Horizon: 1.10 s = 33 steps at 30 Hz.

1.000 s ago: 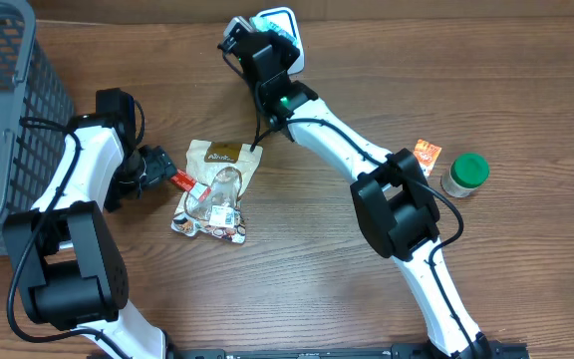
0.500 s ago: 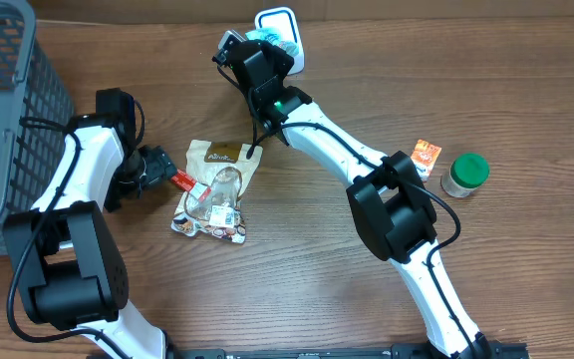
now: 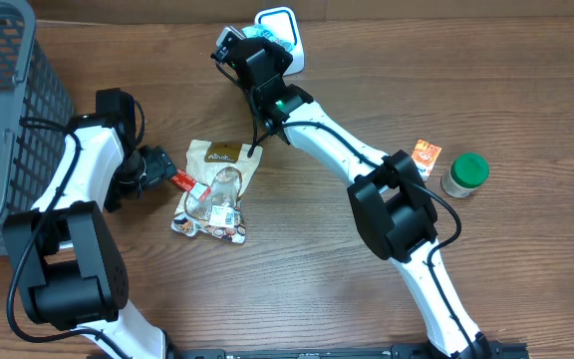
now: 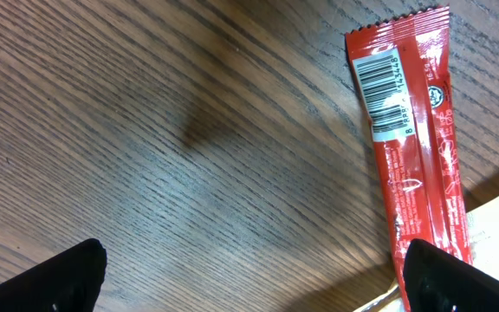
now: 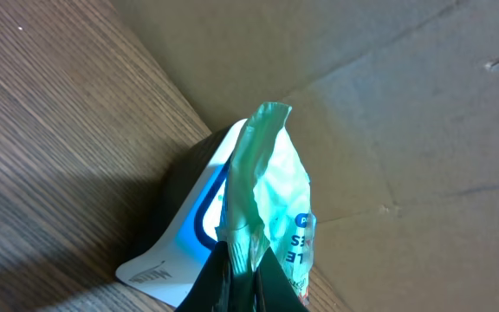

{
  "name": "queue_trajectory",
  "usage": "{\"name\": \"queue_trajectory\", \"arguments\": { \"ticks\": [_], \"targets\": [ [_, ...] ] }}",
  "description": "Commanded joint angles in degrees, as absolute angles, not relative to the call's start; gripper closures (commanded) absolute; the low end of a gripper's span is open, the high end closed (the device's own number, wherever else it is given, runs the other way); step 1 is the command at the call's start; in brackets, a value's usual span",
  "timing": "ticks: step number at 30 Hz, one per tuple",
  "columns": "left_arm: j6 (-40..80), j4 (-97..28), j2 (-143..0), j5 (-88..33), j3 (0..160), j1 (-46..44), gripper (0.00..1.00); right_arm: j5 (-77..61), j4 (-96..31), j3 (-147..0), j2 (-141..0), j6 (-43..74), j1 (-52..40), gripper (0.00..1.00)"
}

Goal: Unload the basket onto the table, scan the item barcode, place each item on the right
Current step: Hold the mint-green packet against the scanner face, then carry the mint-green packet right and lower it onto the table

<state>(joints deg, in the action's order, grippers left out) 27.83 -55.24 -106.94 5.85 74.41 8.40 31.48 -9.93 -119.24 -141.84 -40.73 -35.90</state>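
Wood-grain table [image 3: 526, 279] is seen from above, with a grey mesh basket [image 3: 8, 120] at its left edge. At the far edge, a thin pale-green packet [image 5: 271, 191] is pinched by its lower end in the tightly closed right gripper [image 5: 243, 282]. It is held upright just in front of a white scanner [image 5: 180, 234] with a blue outline. The left gripper [image 4: 249, 290] is spread fully wide and nothing is held. It is positioned low over the table beside a red wrapper [image 4: 414, 165], whose barcode [image 4: 384, 91] is turned upward. A snack bag [image 3: 217, 189] is placed in the middle. An orange sachet [image 3: 427, 156] and a green-lidded jar [image 3: 464, 174] are set at the right.
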Motion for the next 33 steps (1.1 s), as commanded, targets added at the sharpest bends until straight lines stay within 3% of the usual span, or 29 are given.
{"name": "queue_trajectory", "arguments": {
  "ticks": [1, 11, 20, 27, 33],
  "targets": [
    [27.00, -55.16, -106.80, 7.03, 75.48, 8.97, 0.00, 30.83, -9.54, -120.07, -142.15, -40.34, -34.35, 0.96],
    [27.00, -55.18, -106.80, 7.03, 75.48, 8.97, 0.00, 30.79, -9.50, -120.07, -142.17, -40.27, -33.04, 0.96],
    [27.00, -55.16, -106.80, 7.03, 75.48, 8.97, 0.00, 31.59, -10.76, -120.07, -133.91, -23.14, -33.34, 0.96],
    [27.00, -55.18, -106.80, 7.03, 75.48, 8.97, 0.00, 30.39, -31.44, -120.07, -122.91, -9.65, -32.86, 0.96],
    [27.00, -55.16, -106.80, 7.03, 75.48, 8.97, 0.00, 11.55, -58.33, -120.07, -118.69, -1.45, -30.15, 0.96]
  ]
}}
